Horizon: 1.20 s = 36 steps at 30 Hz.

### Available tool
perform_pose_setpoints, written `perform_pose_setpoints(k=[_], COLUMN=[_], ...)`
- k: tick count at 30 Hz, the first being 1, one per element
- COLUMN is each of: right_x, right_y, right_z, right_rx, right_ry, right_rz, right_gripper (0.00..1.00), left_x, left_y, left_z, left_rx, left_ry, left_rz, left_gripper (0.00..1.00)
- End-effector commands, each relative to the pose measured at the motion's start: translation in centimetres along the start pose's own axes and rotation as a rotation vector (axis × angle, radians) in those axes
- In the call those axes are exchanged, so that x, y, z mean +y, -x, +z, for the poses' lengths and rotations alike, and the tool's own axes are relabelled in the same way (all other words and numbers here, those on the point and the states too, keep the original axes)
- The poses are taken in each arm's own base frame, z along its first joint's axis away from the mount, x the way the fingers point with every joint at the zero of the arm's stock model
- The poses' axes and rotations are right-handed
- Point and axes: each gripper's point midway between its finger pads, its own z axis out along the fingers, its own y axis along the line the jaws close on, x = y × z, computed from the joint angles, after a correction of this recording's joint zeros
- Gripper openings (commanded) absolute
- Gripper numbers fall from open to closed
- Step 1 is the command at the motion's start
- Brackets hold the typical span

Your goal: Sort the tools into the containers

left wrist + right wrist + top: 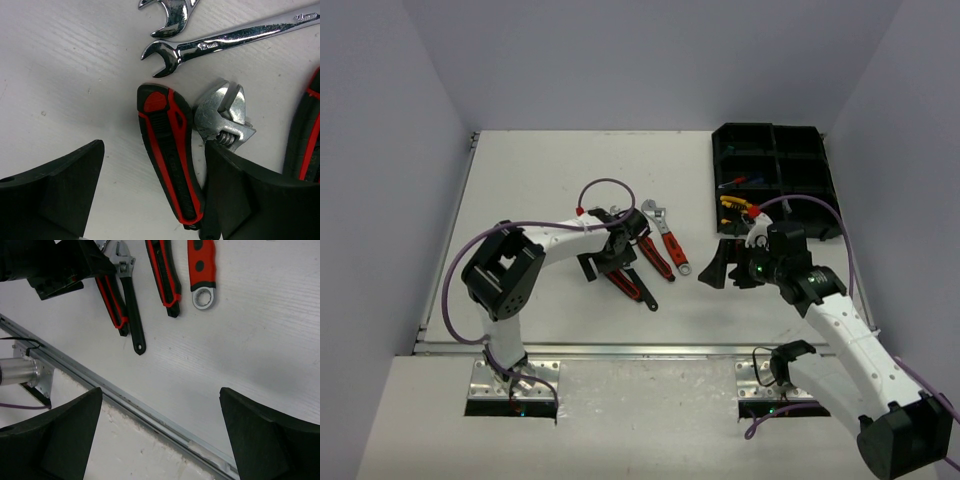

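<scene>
Well to the left of the black plastic six-compartment organiser tray point(717, 160), over the loose cluster of tools point(650, 258) on the white table point(520, 180), my left gripper point(155, 150) sits low at the surface with its jaws wide apart. They straddle the red-and-black rubber handle point(172, 165) of one tool. The left finger point(60, 190) stands clear of it. The right finger point(255, 195) is close beside it and partly over the silver head of a black-handled adjustable wrench point(225, 117). Nothing is gripped. My right gripper point(723, 268) hangs fully open and empty just off the tray's near left corner.

I judge this to be the pick step: one tool is lined up and the rest of the cluster waits left of the tray. The next move calls for closing on that handle alone, without pinching the wrench head beside it. Then comes a lift and a carry rightwards to a compartment.

Only my left wrist view shows the straddle, along with two silver open-ended spanners point(225, 40) just beyond it. Only the overhead view shows the tray, with a few coloured handles point(735, 205) already in its left compartments. My right wrist view adds the wrench's full black shaft and a red handle with a ring end point(202, 270).
</scene>
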Motion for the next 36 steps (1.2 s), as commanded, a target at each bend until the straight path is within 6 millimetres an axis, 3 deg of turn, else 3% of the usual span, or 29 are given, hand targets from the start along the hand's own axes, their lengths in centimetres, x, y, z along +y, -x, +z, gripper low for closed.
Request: perform_pose_setpoints(k=[1, 11, 15, 19, 23, 27, 32, 33, 36], right_x=[1.5, 1.8, 2.7, 3.7, 5.8, 8.4, 9.6, 9.9, 12.3], right_y=[1.1, 1.2, 1.3, 1.2, 0.5, -0.3, 0.1, 0.1, -0.3], right_z=[0.1, 0.3, 0.2, 0.3, 0.4, 0.3, 2.1, 2.5, 3.5], right_rx=[-0.041, -0.042, -0.044, -0.030, 0.001, 0.037, 0.041, 0.041, 0.061], right_ry=[0.077, 0.101, 0.147, 0.215, 0.371, 0.567, 0.526, 0.513, 0.522], right_rz=[-0.017, -0.001, 0.004, 0.000, -0.012, -0.020, 0.000, -0.006, -0.050], right_gripper=[0.99, 0.99, 0.99, 0.99, 0.99, 0.99, 0.99, 0.99, 0.99], left_x=[-1.3, 0.7, 1.4, 2.1, 2.4, 0.1, -2.6, -3.0, -4.3], left_y=[-0.1, -2.2, -3.0, -2.9, -1.4, -0.1, -0.2, -0.5, -1.2], left_z=[0.1, 2.5, 3.3, 2.9, 0.1, -5.7, -12.2, -12.7, -15.5], left_rx=[-0.012, 0.016, 0.035, 0.024, -0.050, -0.141, -0.138, -0.125, -0.115], left_ry=[-0.062, -0.017, -0.002, -0.009, -0.110, -0.399, -0.734, -0.763, -0.891], left_rz=[-0.031, -0.023, 0.011, 0.026, 0.013, 0.038, 0.060, 0.069, 0.097], left_gripper=[0.76, 0.57, 0.22, 0.00, 0.00, 0.00, 0.00, 0.00, 0.00])
